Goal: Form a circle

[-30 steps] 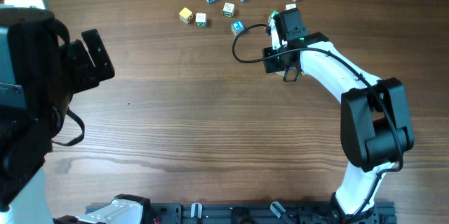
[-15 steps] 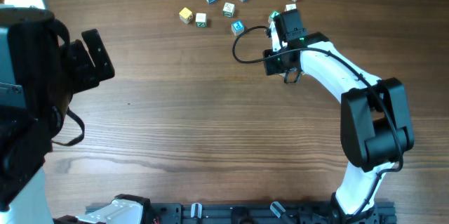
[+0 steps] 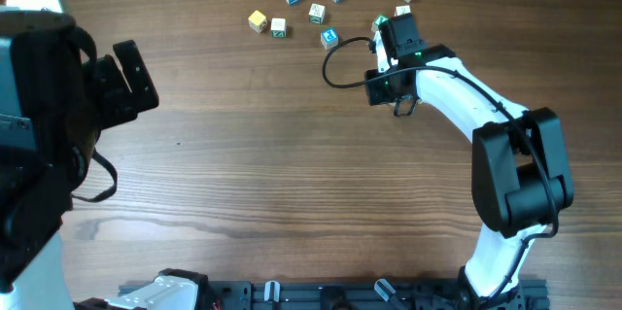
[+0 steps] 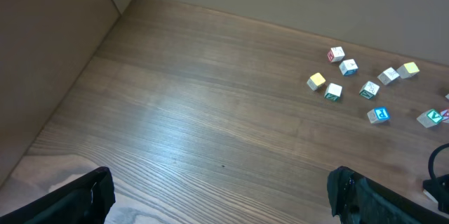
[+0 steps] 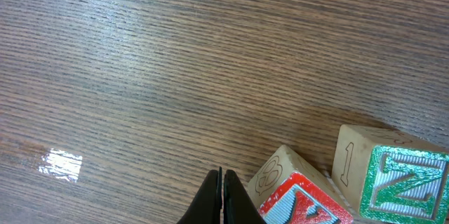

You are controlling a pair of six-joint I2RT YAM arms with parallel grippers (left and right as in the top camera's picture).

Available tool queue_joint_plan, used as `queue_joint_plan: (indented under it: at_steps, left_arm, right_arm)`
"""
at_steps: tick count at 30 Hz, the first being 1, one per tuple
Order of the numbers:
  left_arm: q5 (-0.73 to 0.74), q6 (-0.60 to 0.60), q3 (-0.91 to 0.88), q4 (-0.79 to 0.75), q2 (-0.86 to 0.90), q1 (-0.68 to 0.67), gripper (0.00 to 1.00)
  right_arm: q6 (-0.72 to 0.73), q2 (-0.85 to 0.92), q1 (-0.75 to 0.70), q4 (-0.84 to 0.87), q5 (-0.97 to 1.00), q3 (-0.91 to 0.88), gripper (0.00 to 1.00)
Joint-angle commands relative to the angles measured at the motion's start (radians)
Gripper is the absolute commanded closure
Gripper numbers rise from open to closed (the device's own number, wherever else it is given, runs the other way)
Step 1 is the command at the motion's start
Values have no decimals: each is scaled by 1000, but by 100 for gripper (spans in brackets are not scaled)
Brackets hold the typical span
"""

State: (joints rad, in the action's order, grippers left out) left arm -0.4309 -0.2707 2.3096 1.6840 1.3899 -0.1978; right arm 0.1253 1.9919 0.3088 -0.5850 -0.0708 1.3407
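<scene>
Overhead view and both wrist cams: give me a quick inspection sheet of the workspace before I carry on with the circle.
Surface: wooden table, some light glare, no spills seen.
Job's things: letter cubes lie loose near the far edge; no closed ring yet.
Clutter: nothing seen.
Grippers: left gripper open, holding nothing; right gripper shut and empty, right beside a red-printed cube, with a green-printed cube next to that.
Cables: black cable loops out from the right wrist over the table, close to the blue-printed cube.
Surroundings: beige panel on the left; black rail along the near edge.
</scene>
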Motion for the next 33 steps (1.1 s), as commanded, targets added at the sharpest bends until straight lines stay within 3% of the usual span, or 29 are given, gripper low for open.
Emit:
queue_joint_plan:
  at_steps: [1, 33]
  left_arm:
    - [-16, 2, 0, 0, 0, 5, 0]
    - [-16, 2, 0, 0, 0, 5, 0]
  right_arm:
    - [-20, 15, 1, -7, 16, 13, 95]
    - [-21, 15, 1, -34, 25, 13, 95]
